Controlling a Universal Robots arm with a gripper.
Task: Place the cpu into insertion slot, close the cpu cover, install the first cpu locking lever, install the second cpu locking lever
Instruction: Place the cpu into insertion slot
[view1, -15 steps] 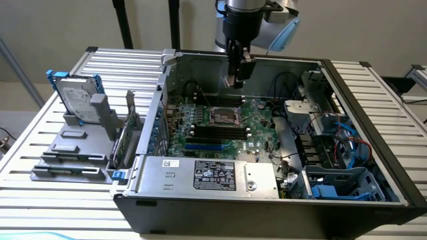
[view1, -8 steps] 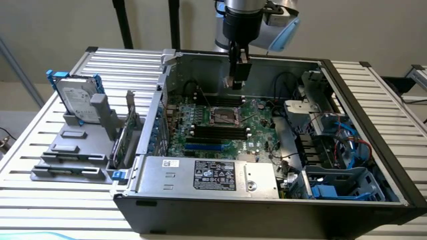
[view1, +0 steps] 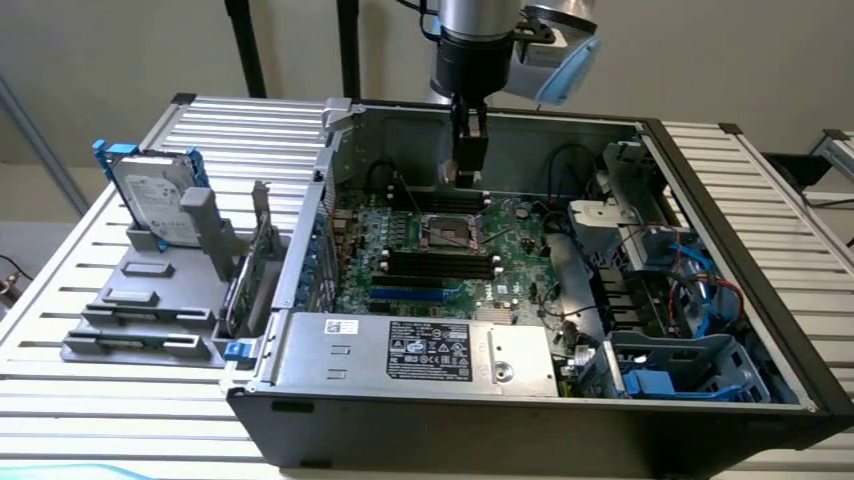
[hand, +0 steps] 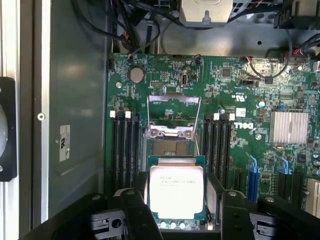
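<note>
Pincer (view1: 465, 168): held the cpu (hand: 176, 192) by its edges, above the slot (hand: 168, 148); cover (hand: 174, 112) stood raised. Risk: a skewed or offset descent could likely damage the slot or foul the cover.

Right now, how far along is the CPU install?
Done: nothing seated yet. In hand: the pincer grips the cpu above the board, short of the insertion slot, which is bare. Left: seating the chip, closing the cpu cover, which stands open, and both lever steps.
</note>
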